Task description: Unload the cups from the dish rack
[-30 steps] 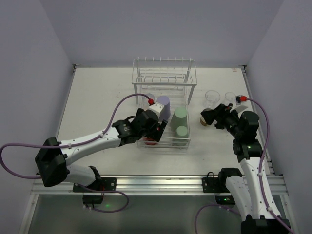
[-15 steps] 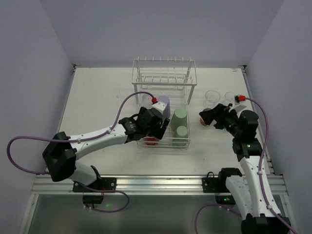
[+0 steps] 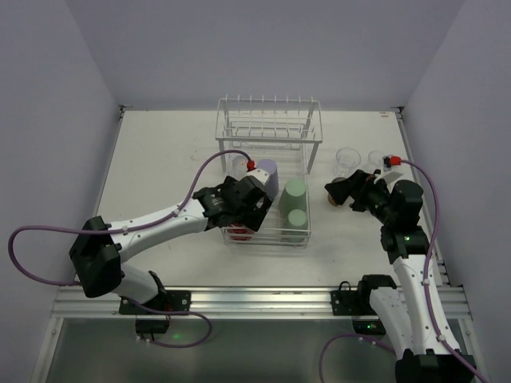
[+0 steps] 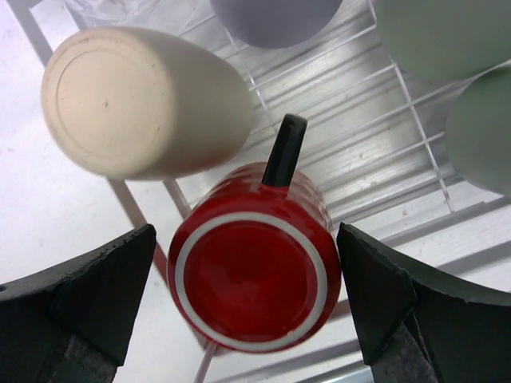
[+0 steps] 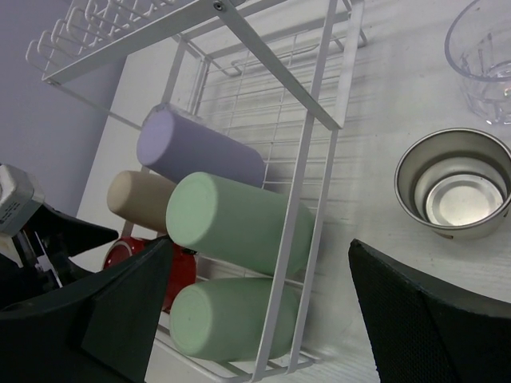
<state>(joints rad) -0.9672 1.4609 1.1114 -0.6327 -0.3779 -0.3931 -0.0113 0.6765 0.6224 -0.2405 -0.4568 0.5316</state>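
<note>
The white wire dish rack holds a lavender cup, two pale green cups and a red cup, all lying in its low basket. My left gripper is open inside the basket. In the left wrist view the gripper straddles the red cup with a small gap on each side. A tan cup lies beside it. My right gripper is open and empty right of the rack, and looks at the green cups through the wires.
A steel cup stands on the table right of the rack, near my right gripper. Two clear cups stand behind it. A black handle sticks up from the red cup. Walls close in the table on three sides.
My left gripper has shifted slightly and sits over the red cup. My right gripper has edged slightly left.
</note>
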